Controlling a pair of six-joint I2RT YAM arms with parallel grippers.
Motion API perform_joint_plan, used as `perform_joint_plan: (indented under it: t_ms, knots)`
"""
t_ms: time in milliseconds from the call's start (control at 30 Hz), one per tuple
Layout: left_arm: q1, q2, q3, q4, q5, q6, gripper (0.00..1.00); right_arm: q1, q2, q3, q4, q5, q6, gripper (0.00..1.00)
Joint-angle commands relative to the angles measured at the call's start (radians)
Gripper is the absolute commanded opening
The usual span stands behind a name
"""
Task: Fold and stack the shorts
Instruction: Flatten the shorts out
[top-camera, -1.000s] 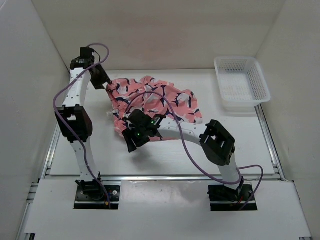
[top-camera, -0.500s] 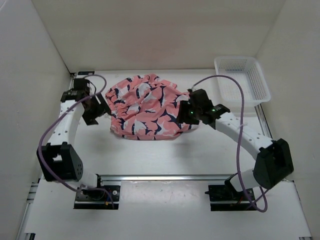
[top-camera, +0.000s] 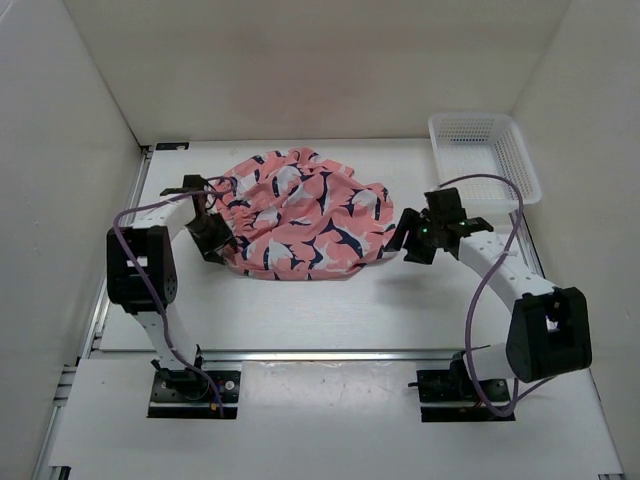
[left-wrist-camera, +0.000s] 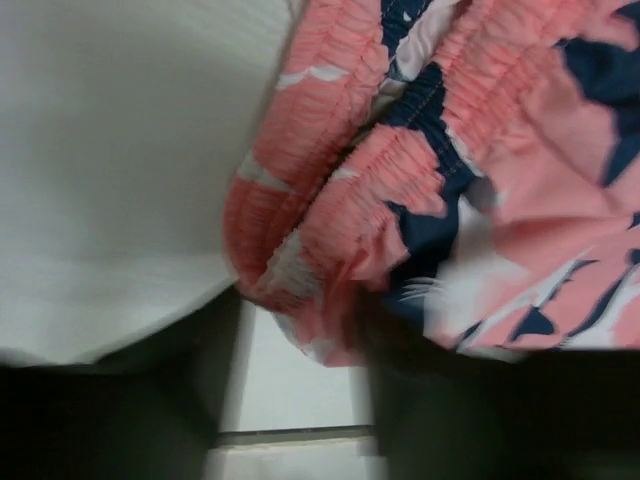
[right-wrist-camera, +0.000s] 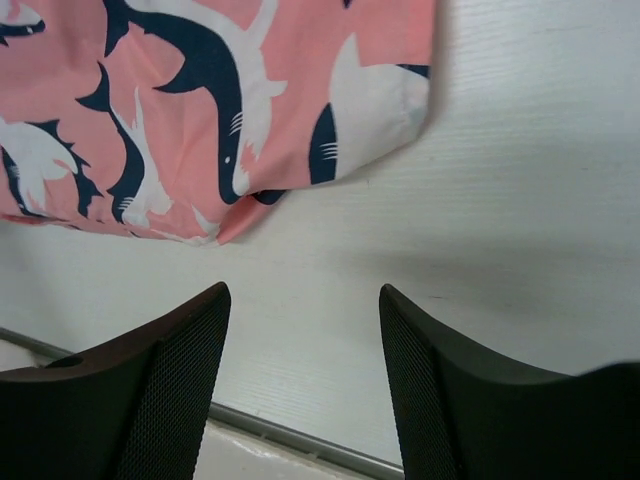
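Note:
The coral-pink shorts (top-camera: 300, 212) with white and navy blotches lie bunched on the white table, waistband to the left. My left gripper (top-camera: 213, 238) is at their left edge. In the left wrist view its jaws (left-wrist-camera: 305, 322) stand apart, with the gathered waistband (left-wrist-camera: 330, 215) just at the fingertips and table showing between them. My right gripper (top-camera: 410, 240) is open and empty just right of the shorts. In the right wrist view (right-wrist-camera: 302, 295) the shorts' edge (right-wrist-camera: 200, 100) lies ahead of the fingers (right-wrist-camera: 180, 350), apart from them.
A white mesh basket (top-camera: 520, 160) stands at the back right corner. White walls close in the table on the left, back and right. A metal rail (top-camera: 330, 355) runs along the near edge.
My right gripper has drawn back from the shorts' right edge to the right. My left arm has folded in, its gripper now at the shorts' lower left edge.

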Motion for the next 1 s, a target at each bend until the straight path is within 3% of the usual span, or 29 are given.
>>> perform_joint_plan:
  t_ms: [0,67,367,533,600,633,667,700,833,933,967]
  knots:
    - [-0.005,0.033,0.02,0.049,-0.003,0.007,0.43,-0.081,0.015,-0.045,0.054,-0.178,0.072,0.67]
    - [-0.005,0.042,0.035,0.049,-0.021,0.007,0.1,-0.101,0.064,-0.075,0.101,-0.24,0.138,0.67]
    - [-0.005,-0.03,0.044,0.049,-0.031,-0.011,0.1,-0.046,0.233,-0.073,0.329,-0.315,0.321,0.69]
    - [-0.005,-0.039,0.035,0.04,-0.04,-0.011,0.1,-0.024,0.304,-0.062,0.381,-0.222,0.387,0.64]
    - [-0.005,-0.039,0.035,0.04,-0.04,-0.011,0.1,-0.024,0.331,-0.049,0.381,-0.16,0.375,0.52]
    - [-0.005,-0.039,0.035,0.04,-0.04,-0.011,0.1,-0.024,0.35,-0.032,0.381,-0.139,0.364,0.41]
    - [-0.005,-0.039,0.044,0.04,-0.04,-0.011,0.1,-0.015,0.35,-0.021,0.395,-0.122,0.347,0.12]
    - [-0.005,-0.039,0.044,0.031,-0.04,-0.011,0.1,-0.015,0.359,0.031,0.367,-0.098,0.329,0.0]
    - [-0.005,-0.027,0.17,-0.018,-0.04,-0.011,0.1,-0.015,0.368,0.235,0.261,-0.034,0.2,0.0]
    - [0.006,0.018,0.392,-0.115,-0.04,-0.011,0.1,-0.024,0.396,0.463,0.151,0.002,0.138,0.0]
    - [0.006,0.03,0.529,-0.145,-0.04,-0.011,0.1,-0.024,0.396,0.512,0.111,0.015,0.128,0.0]
